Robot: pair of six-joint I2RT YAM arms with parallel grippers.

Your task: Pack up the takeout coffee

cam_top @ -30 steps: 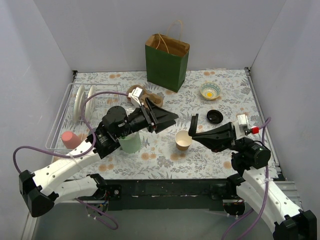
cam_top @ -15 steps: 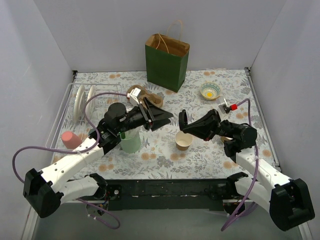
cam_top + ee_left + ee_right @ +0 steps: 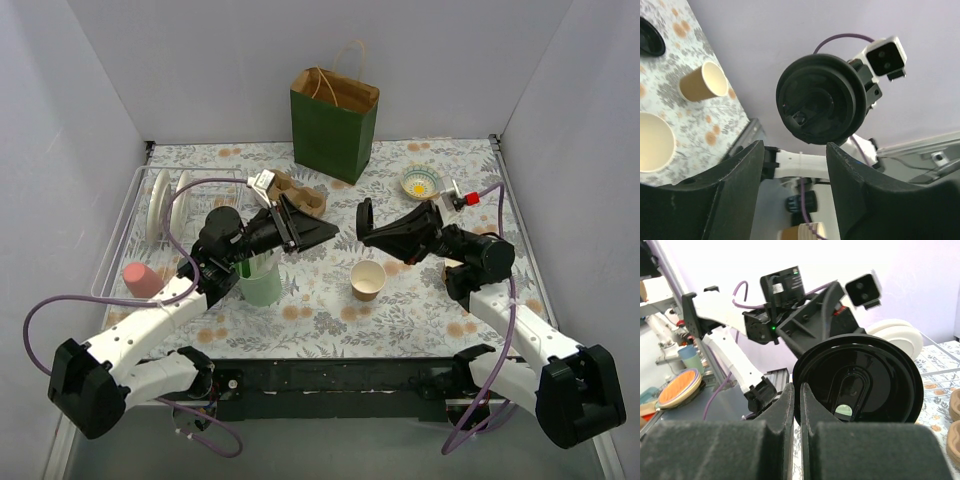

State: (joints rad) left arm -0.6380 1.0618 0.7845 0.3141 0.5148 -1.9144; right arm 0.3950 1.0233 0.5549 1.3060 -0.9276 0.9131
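Observation:
My right gripper (image 3: 372, 236) (image 3: 796, 390) is shut on the rim of a round black plastic lid (image 3: 365, 217) (image 3: 860, 380). It holds the lid on edge in the air above the table's middle. The lid also shows face-on in the left wrist view (image 3: 820, 97). A lidless brown paper cup (image 3: 366, 280) (image 3: 655, 142) with a cream inside stands below and in front of it. No cup with a lid on it is in view. My left gripper (image 3: 318, 230) (image 3: 794, 155) is open and empty, raised and pointing right at the held lid, a short way from it.
A green paper bag (image 3: 334, 120) stands open at the back. A mint-green cup of sticks (image 3: 262, 283) is under my left arm. A second lidless cup (image 3: 702, 82) and a second black lid (image 3: 649, 37) lie past the near cup. Dish rack (image 3: 135, 215), pink cup (image 3: 140, 278) and bowl (image 3: 421, 182) are around.
My right gripper has swung away from the near edge with the lid in it, holding it above the lidless cup. My left gripper has come down slightly towards the back.

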